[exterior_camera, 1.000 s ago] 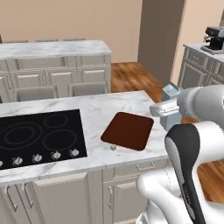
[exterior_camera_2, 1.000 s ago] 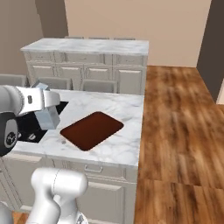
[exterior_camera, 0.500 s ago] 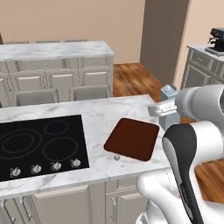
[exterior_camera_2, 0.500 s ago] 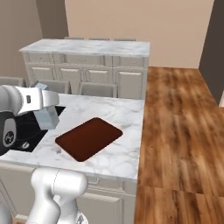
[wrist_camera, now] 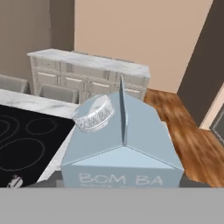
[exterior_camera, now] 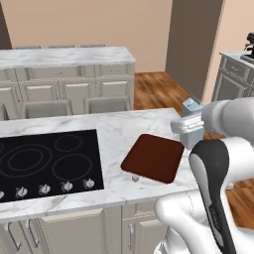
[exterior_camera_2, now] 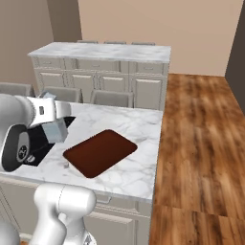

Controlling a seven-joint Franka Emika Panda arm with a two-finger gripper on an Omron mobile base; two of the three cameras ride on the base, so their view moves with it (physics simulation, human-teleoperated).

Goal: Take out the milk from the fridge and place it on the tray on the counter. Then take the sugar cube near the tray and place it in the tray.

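A black cooktop (exterior_camera: pixel 47 159) sits set into the marble, its row of round knobs (exterior_camera: pixel 44 188) along the near edge. Behind stands a second marble-topped cabinet run (exterior_camera: pixel 64 55). A coffee machine (exterior_camera: pixel 248 47) sits far right. Wood floor (exterior_camera_2: pixel 201 139) runs alongside.

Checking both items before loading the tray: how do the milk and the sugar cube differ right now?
The milk is a pale blue gabled carton; the sugar cube is a plain white cube, far smaller. The milk is held in the claw above the counter; the sugar cube rests on it beside the tray. Neither is in the tray.
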